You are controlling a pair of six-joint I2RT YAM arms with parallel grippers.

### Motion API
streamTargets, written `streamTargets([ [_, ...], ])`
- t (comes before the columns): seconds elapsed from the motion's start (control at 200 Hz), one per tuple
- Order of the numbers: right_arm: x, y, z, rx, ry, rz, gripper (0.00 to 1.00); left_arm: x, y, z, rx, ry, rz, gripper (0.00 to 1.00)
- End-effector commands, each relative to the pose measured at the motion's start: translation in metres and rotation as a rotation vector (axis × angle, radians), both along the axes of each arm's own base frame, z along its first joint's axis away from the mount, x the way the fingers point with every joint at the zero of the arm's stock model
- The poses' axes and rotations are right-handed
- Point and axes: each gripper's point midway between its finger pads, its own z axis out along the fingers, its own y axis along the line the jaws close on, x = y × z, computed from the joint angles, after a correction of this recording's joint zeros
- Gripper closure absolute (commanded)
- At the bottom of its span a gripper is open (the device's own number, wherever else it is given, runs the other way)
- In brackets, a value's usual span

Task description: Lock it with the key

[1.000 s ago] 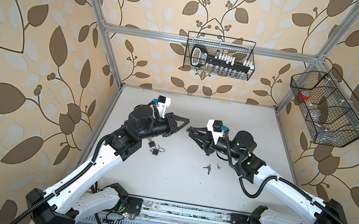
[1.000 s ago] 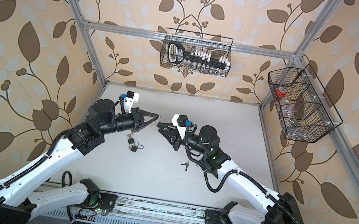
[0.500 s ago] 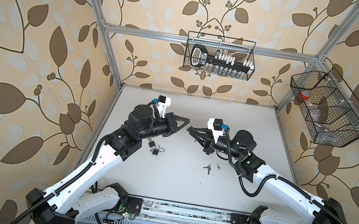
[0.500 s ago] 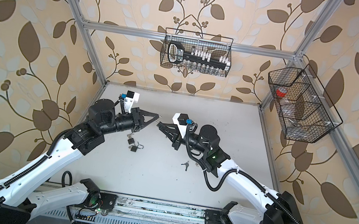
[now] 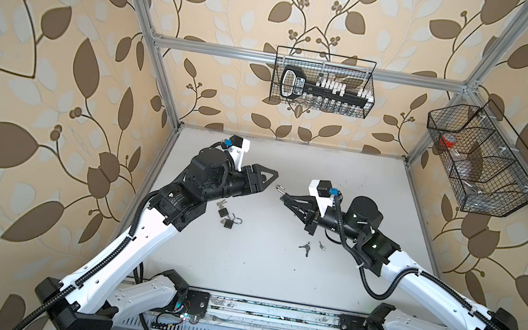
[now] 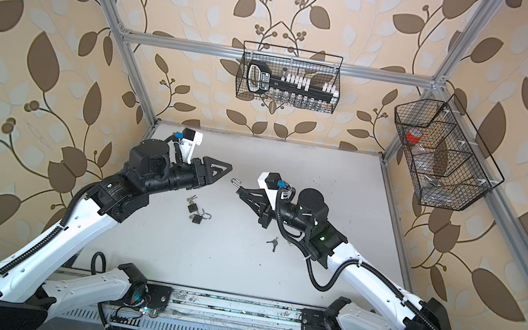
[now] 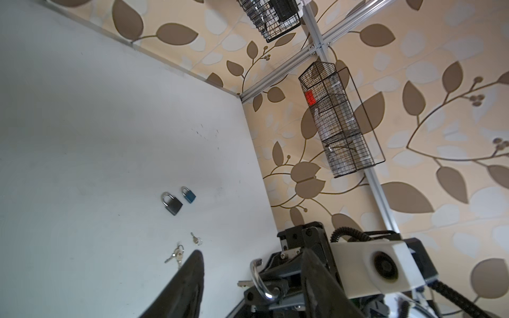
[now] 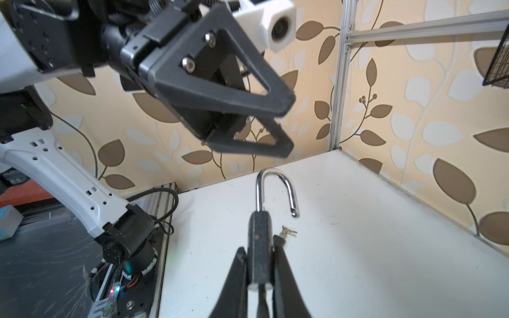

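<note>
- The white table [image 5: 274, 274] spreads under everything.
- The left arm [image 5: 145, 237] and right arm [image 5: 416, 277] reach in over it from the near edge.
- A back basket [image 5: 322, 82] and a side basket [image 5: 486, 163] hang on the walls (their contents are too small to name surely).
- The left gripper [image 8: 287, 126] hangs above the table with its jaws parted and nothing between them. It faces the right gripper, near it but apart.
- The right gripper [image 8: 259, 243] is clenched on the dark body of a padlock [image 8: 260, 228], raised off the table.
- The shackle [image 8: 258, 192] points toward the left gripper and stands open, its free end out of the body.
- A black padlock [image 5: 229, 224], shackle open, lies by the left arm, with a second black padlock [image 5: 223, 212] just beside it.
- In the left wrist view a grey padlock [image 7: 172, 203] and a blue padlock [image 7: 188, 195] lie side by side, shackles closed.
- A key bunch [image 5: 305, 248] and a single key [image 5: 321, 244] lie on the table beside the right arm, apart from both grippers.
</note>
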Motion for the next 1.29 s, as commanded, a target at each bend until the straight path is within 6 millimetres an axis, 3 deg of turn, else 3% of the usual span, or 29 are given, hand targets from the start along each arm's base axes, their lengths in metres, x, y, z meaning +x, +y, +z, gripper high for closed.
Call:
streamTargets([
  [0.0,-0.004,-0.007,-0.002,-0.04,-0.028,-0.011,1.0,0.0,0.003,-0.004,0.142,-0.074,-0.036,0.4],
  [0.375,0.0,-0.03,0.0,-0.023,-0.067,-0.139,1.0,0.003,-0.003,-0.001,0.187,-0.128,-0.082,0.17],
  [0.59,0.0,-0.028,0.002,-0.025,-0.039,-0.12,1.0,0.004,-0.005,0.001,0.182,-0.134,-0.094,0.11],
  [0.685,-0.005,-0.024,0.005,-0.003,-0.03,-0.079,1.0,0.004,-0.005,0.0,0.184,-0.136,-0.089,0.02],
  [0.715,0.001,-0.029,0.006,0.001,-0.027,-0.099,1.0,0.005,-0.004,0.0,0.183,-0.138,-0.087,0.01],
  [0.85,-0.001,-0.031,0.006,0.011,-0.005,-0.059,1.0,0.003,-0.005,0.0,0.179,-0.148,-0.093,0.01],
  [0.975,-0.019,-0.025,0.009,0.018,0.015,0.106,1.0,0.004,-0.01,-0.002,0.193,-0.152,-0.13,0.01],
  [1.1,-0.031,-0.022,0.014,0.005,0.016,0.209,1.0,0.0,-0.021,-0.005,0.19,-0.142,-0.206,0.11],
  [1.29,-0.031,-0.022,0.022,0.017,0.004,0.213,1.0,-0.009,-0.039,-0.015,0.151,-0.113,-0.336,0.27],
])
